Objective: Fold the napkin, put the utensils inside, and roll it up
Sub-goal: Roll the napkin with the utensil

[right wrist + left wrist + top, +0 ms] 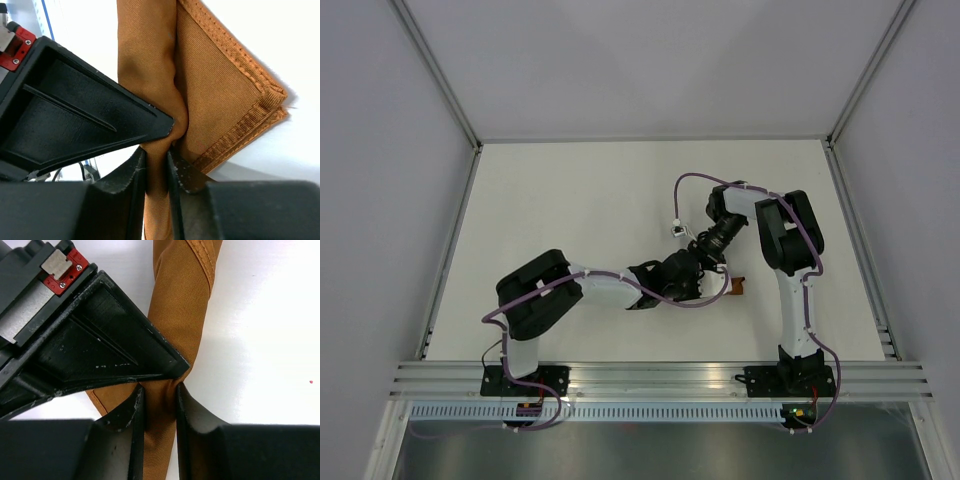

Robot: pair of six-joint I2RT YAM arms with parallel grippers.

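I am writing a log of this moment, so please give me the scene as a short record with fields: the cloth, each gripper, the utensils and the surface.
napkin: rust-orange cloth, bunched into a narrow band
left gripper: shut on the napkin
right gripper: opening, the napkin still between its jaws, beside a flat hemmed corner
utensils: none visible in any view
table: white, under the napkin
top view: both arms meet near the table's middle and hide most of the napkin

Left arm [590,290]: low, stretched rightward from near-left base. Left gripper [160,395], black two-finger: jaws closed tight on rust-orange woven-fabric napkin [182,300]. Right arm [785,240]: elbow far, doubling back leftward. Right gripper [157,152]: opening, napkin still between its jaws.
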